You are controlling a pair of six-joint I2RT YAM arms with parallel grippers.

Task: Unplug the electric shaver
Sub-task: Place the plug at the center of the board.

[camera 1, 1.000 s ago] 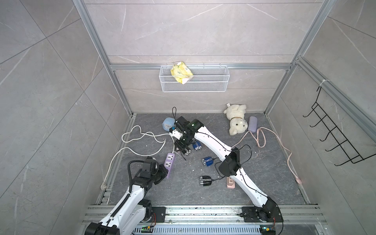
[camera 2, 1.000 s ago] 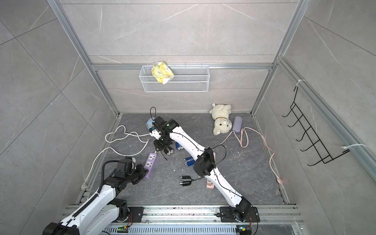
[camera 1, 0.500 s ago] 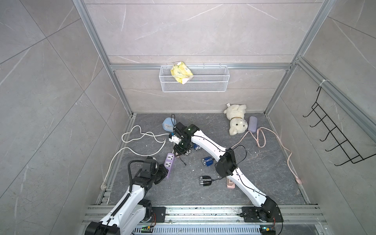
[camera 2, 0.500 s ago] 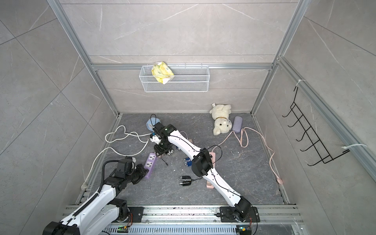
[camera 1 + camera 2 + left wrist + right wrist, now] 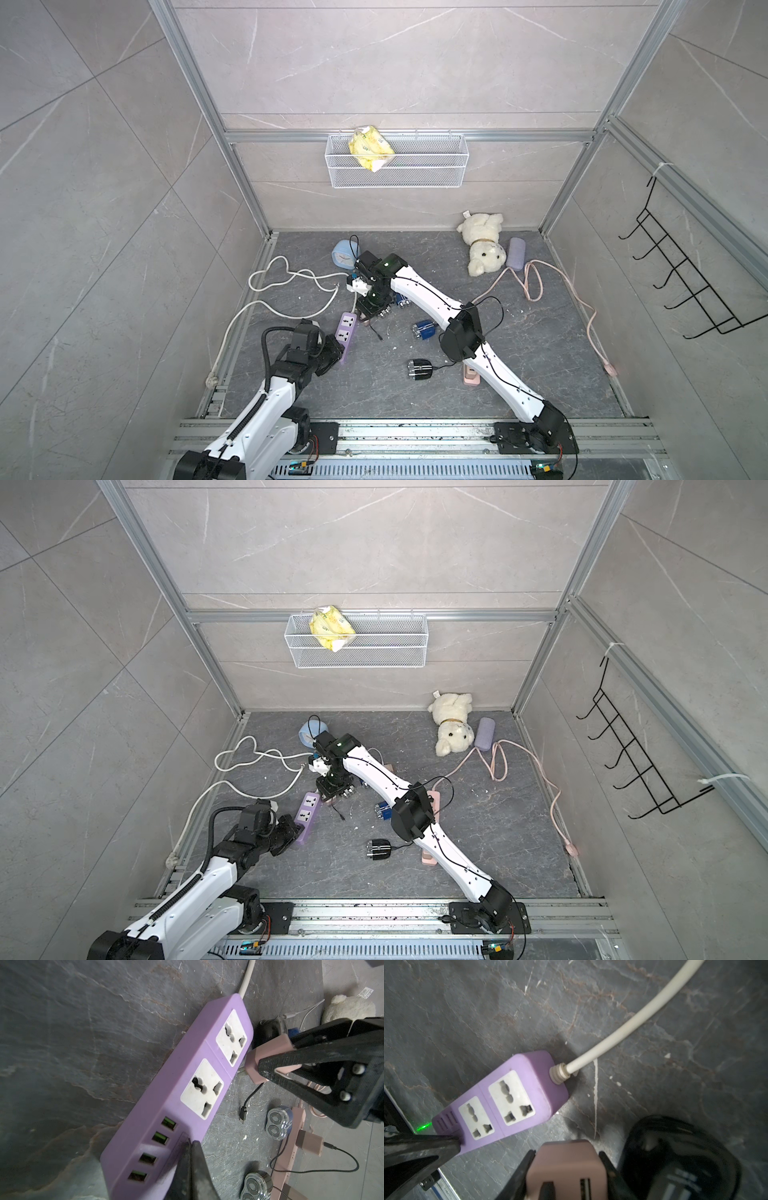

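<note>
My right gripper (image 5: 566, 1159) is shut on a pink plug adapter (image 5: 566, 1167), held just off the floor beside the far end of the purple power strip (image 5: 347, 332). The adapter (image 5: 268, 1057) is out of the strip, prongs apart from it, and both white sockets (image 5: 202, 1088) are empty. A thin black cable hangs from the adapter, its loose end (image 5: 243, 1114) on the floor. My left gripper (image 5: 190, 1144) is shut, its tips pressing on the strip's near end by the USB ports. A blue shaver (image 5: 424, 331) and a black shaver (image 5: 419, 370) lie to the right.
The strip's white cord (image 5: 291, 278) loops along the left wall. A pink power strip (image 5: 469, 376) lies under the right arm, its pink cord (image 5: 536, 282) running right. A blue clock (image 5: 343, 257), a plush bear (image 5: 482, 245) and a lilac case (image 5: 515, 253) sit at the back.
My right gripper has come a little toward the front and lower with the pink adapter, ending beside the strip's far end. The left arm has not moved.
</note>
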